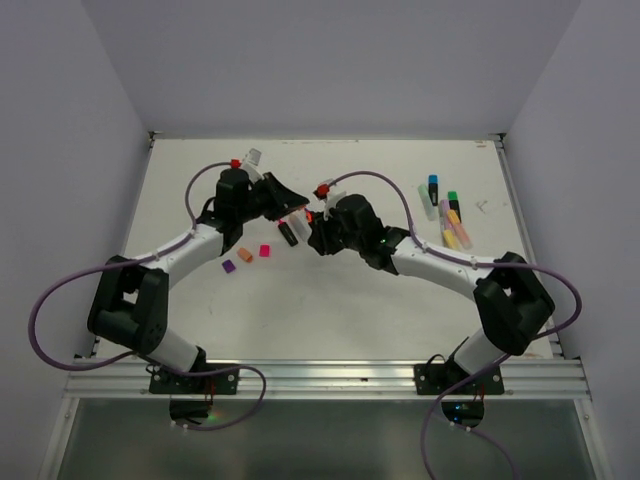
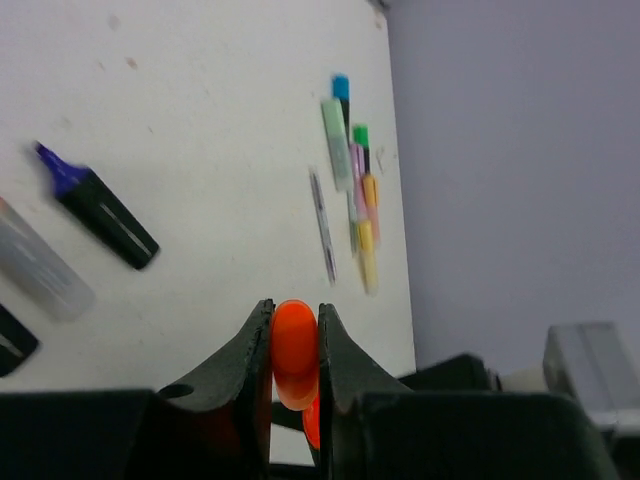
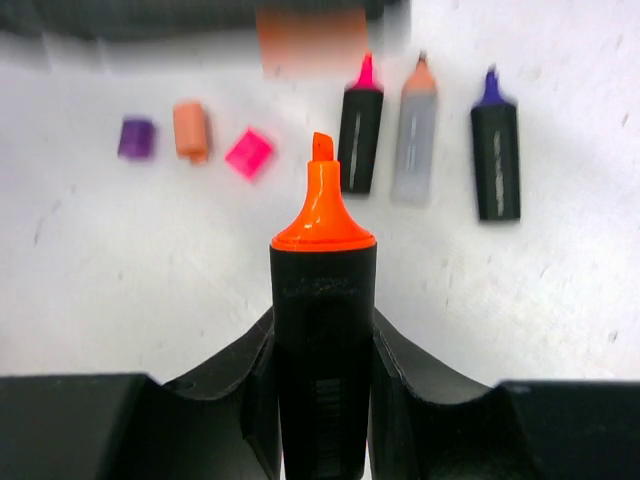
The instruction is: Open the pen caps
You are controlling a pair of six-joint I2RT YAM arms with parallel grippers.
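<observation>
Caps are seen in three places. An orange cap (image 2: 295, 350) is pinched between the fingers (image 2: 255, 350) of the left gripper (image 2: 295, 325), which is clenched on it and held above the table (image 2: 200, 80).

The right gripper (image 3: 322, 335) is clamped on a black highlighter (image 3: 322, 300). Its orange tip is bared and points away from the wrist. In the top view the two grippers are seen near each other over the middle of the table, with a small gap between them.

Three loose caps are laid on the table in a short row: a purple cap (image 3: 137, 137), a peach cap (image 3: 190, 130) and a pink cap (image 3: 249, 153). They are close together but not touching. In the top view they are found just beside the left forearm, on the near side of the left gripper.

Next to the row, three uncapped highlighters are laid side by side, parallel and apart: a pink-tipped one (image 3: 360, 130) with a black body, a peach-tipped one (image 3: 415, 135) with a grey body, and a purple-tipped one (image 3: 496, 150) with a black body.

Near the right edge of the table, well apart from the grippers, a cluster of pens is laid with caps still on. A blue cap (image 1: 433, 182) and a green cap (image 1: 453, 197) can be made out at its far end. The colours of the remaining caps, among pastel bodies, cannot be told with certainty. A thin pen (image 2: 322, 225) is laid just beside this cluster.
</observation>
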